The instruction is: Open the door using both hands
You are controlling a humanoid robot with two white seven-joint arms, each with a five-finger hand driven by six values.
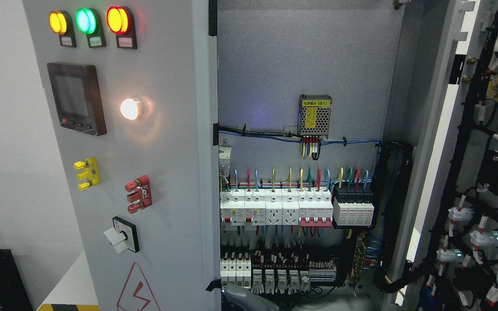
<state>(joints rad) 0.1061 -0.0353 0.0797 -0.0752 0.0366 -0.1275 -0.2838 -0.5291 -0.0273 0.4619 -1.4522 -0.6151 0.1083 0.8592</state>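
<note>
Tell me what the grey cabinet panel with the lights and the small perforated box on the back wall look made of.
The grey cabinet panel looks like painted sheet metal: a smooth matte coat with a soft glow around the white lamp. The small perforated box appears to be bare metal mesh, silvery, with a regular hole pattern and a yellow label. Neither is certain from looks alone.

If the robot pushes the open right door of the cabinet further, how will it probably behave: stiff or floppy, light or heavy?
The right door looks like rigid sheet metal, so it should swing stiffly rather than flex. Its inner face carries many components and cable bundles, so it probably feels heavy and slow to start.
</note>
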